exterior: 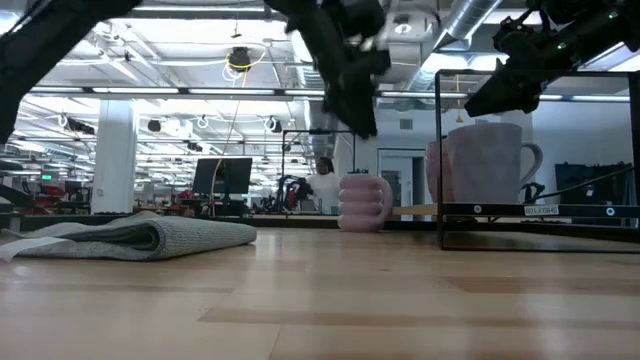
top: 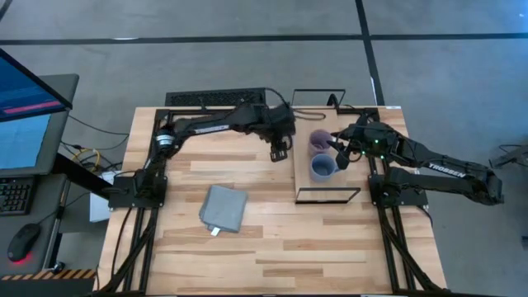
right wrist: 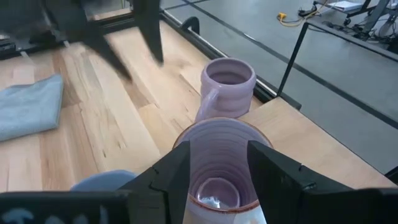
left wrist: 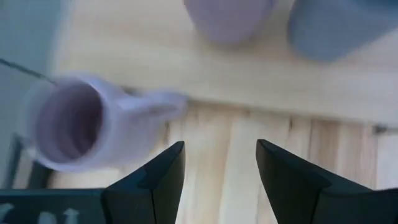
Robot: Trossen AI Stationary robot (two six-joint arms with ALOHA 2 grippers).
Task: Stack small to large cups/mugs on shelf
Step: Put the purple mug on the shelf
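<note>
The shelf [top: 330,186], a pale board in a black wire frame, lies right of centre. On it stand a purple mug [top: 319,140] and, nearer, a blue-grey mug [top: 322,168]. A small lavender mug [exterior: 362,203] stands upright on the tabletop just left of the shelf; my left arm hides it in the high view. My left gripper [left wrist: 221,171] hangs open above the table beside this mug [left wrist: 71,124], its fingers clear of it. My right gripper [right wrist: 214,165] hovers open above the purple mug [right wrist: 217,168], clear of its rim [exterior: 510,95].
A folded grey cloth [top: 223,208] lies on the table left of centre. The shelf's thin black wire frame [top: 328,196] stands up at its near and far ends. A black keyboard-like bar [top: 216,99] lies along the far edge. Bare wood stretches along the near side.
</note>
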